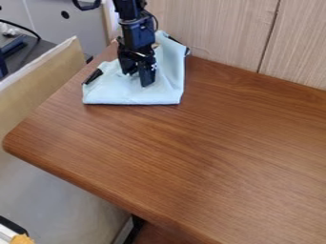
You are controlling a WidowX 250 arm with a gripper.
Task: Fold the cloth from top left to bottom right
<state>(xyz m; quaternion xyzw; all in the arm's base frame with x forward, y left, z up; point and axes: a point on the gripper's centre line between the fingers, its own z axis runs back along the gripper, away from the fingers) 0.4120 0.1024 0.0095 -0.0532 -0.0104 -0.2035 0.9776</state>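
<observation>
the fixed camera looked down at a slant on the desk (210, 143), facing the wall panels (216, 28) at upper right, near enough that the frame's right and bottom edges cropped the desk.

Matt, soft-looking cloth (108, 93), smooth wood-grain surface (191, 143) with a faint satin sheen, matt wall panels (210, 28) with fine wood-like streaks, hard, plastic-looking tool (138, 78) with slight glossy glints, dull tan board (38, 88)

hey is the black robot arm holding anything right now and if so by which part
That can't be told: the black metal-and-plastic-looking pincer is down at the pale blue cloth, but whether it grips the cloth isn't clear.
</observation>
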